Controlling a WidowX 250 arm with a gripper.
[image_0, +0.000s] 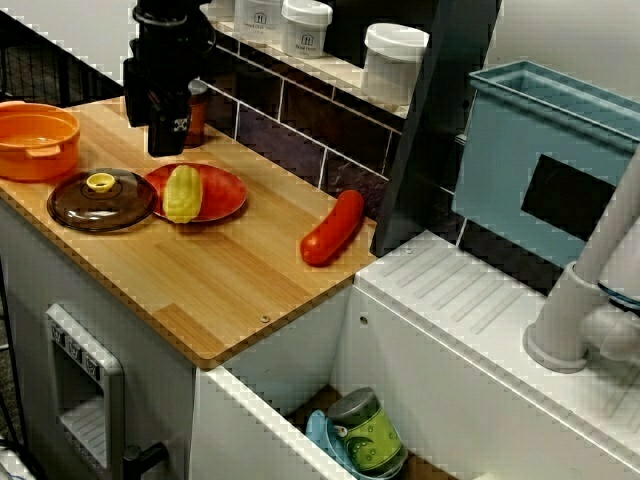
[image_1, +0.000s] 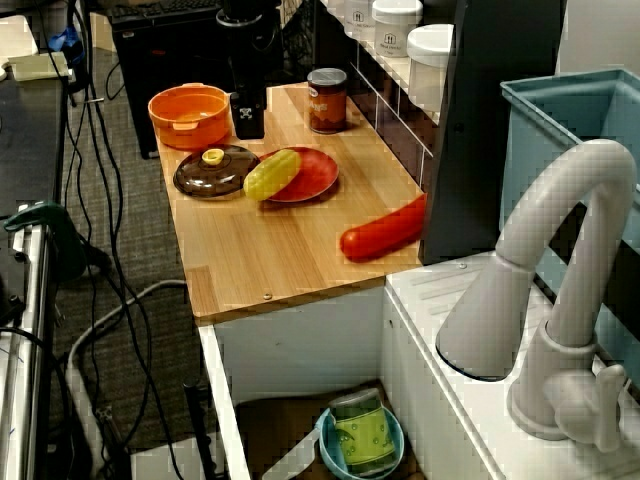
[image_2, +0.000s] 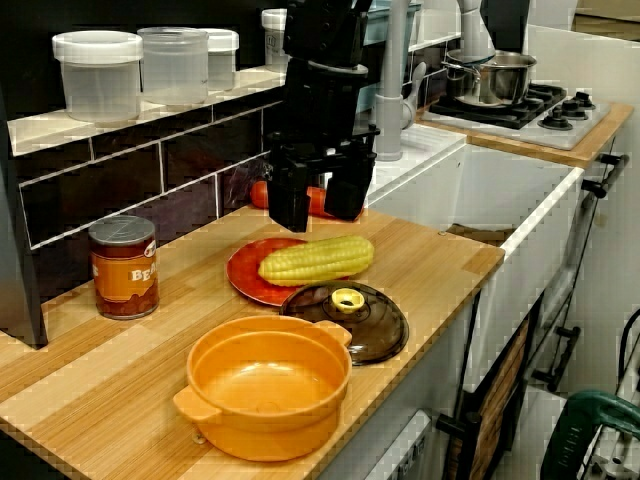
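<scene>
My black gripper (image_0: 165, 148) (image_1: 247, 128) (image_2: 317, 208) hangs a little above the wooden counter, open, with nothing between its spread fingers. Nearest to it is a red plate (image_0: 226, 190) (image_1: 312, 176) (image_2: 243, 272) carrying a yellow corn cob (image_0: 182, 193) (image_1: 270, 174) (image_2: 315, 259). The fingertips sit by the plate's rim, on the side of the brown glass lid. A brown glass lid (image_0: 100, 200) (image_1: 212, 172) (image_2: 368, 322) with a yellow knob lies against the plate. An empty orange pot (image_0: 35, 140) (image_1: 188, 115) (image_2: 265, 385) stands beyond the lid.
A long red vegetable (image_0: 333, 228) (image_1: 385, 232) lies near the counter's sink end. White jars (image_0: 393, 60) (image_2: 98, 75) line the wall shelf. A sink with a white faucet (image_1: 560, 300), a blue rack (image_0: 545, 160) and a stove (image_2: 520, 95) follow. Below, a green cup (image_0: 368, 432) sits in a bowl.
</scene>
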